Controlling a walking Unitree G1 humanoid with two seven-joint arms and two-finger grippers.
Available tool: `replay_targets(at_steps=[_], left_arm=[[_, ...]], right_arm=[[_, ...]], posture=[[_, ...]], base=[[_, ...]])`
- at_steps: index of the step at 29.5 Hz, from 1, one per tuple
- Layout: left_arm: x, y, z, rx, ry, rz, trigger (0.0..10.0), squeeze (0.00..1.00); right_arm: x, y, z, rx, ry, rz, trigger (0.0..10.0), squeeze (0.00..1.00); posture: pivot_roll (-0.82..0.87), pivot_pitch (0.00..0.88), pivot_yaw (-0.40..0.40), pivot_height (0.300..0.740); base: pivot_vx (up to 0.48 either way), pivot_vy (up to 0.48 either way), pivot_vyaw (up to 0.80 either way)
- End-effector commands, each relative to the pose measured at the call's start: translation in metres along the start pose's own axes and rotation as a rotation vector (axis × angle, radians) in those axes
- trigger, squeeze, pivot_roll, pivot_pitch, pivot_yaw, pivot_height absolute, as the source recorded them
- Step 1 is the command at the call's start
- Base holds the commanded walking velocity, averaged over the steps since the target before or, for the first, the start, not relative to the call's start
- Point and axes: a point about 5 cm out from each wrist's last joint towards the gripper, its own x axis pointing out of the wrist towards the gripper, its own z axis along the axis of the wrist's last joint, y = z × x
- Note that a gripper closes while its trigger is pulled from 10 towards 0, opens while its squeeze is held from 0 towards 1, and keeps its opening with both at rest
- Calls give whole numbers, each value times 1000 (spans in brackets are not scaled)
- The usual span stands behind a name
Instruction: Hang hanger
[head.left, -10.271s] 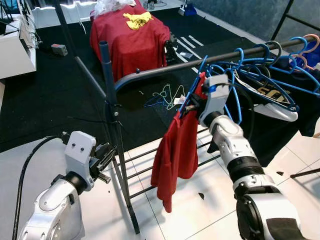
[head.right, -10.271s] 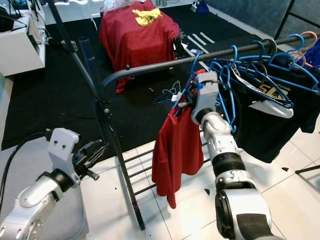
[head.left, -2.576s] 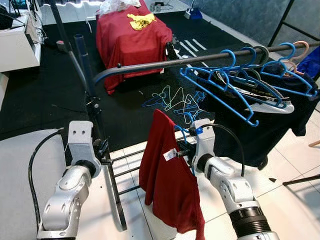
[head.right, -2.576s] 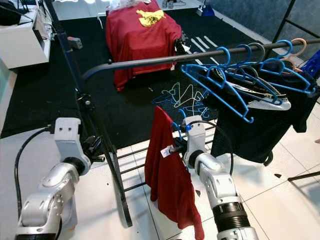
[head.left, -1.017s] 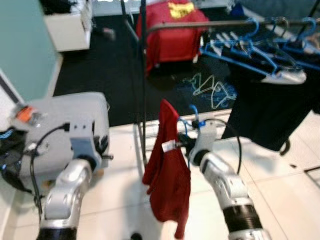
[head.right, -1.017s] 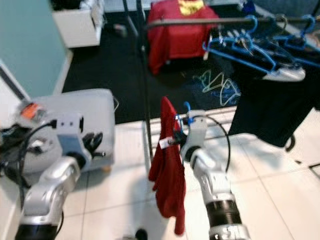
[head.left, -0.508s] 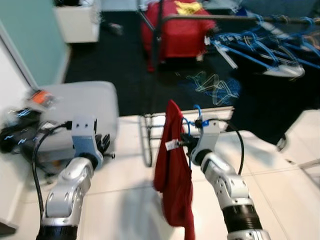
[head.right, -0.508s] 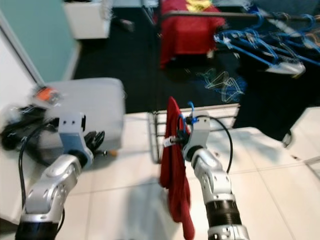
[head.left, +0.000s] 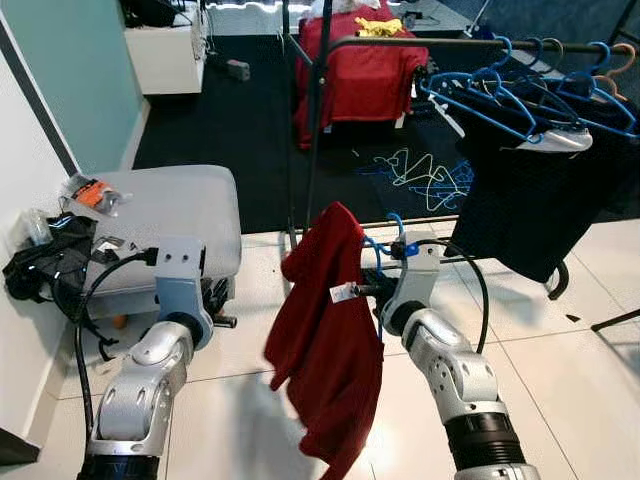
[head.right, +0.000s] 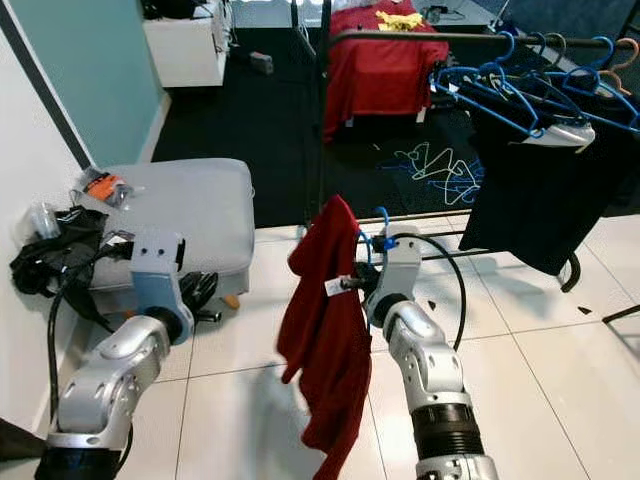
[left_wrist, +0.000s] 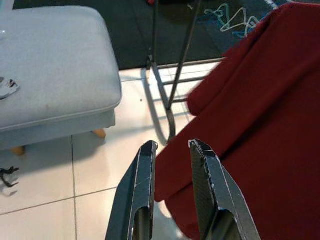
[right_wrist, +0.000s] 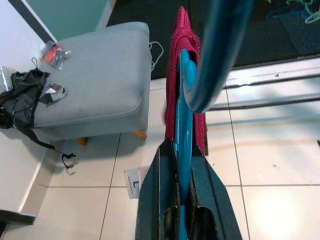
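My right gripper (right_wrist: 183, 165) has black fingers, and between them runs a bright blue hanger (right_wrist: 186, 115) carrying a deep red shirt (head.left: 325, 340) with a small white tag. My left gripper (left_wrist: 172, 152) shows the same black fingers on a silver arm. The floor (head.left: 560, 400) is glossy white tile with thin grey joints, meeting a black carpet (head.left: 230, 130) further off. A pale grey ottoman (head.left: 170, 205) stands on light wooden feet. The clothes rack (head.left: 400, 43) is dark metal, holding more blue hangers (head.left: 500, 85) and a black garment (head.left: 520, 200). Behind it, a red cloth (head.left: 365, 70) bears a yellow patch, and the wall (head.left: 70, 70) is teal.
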Motion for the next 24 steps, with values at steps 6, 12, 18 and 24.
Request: replay_targets(at_steps=[6,12,18,24], left_arm=[[0,8,-1,36,29,37,10000,0],[-1,3,-1,50,35,34,10000,0],[-1,1,-2,40,44,35,10000,0],[0,2,-1,39,50,40,10000,0]], right_arm=[[0,4,3,3,-16,37,10000,0],[1,5,3,0,-12,38,10000,0],[0,5,1,-4,-7,37,10000,0],[-1,4,1,-5,-7,34,10000,0]], posture=[[39,94,0,740],[41,97,-7,740],[42,101,-7,740],[42,101,-7,740]], base=[[0,0,0],[0,-376,0],[0,-480,0],[0,-480,0]])
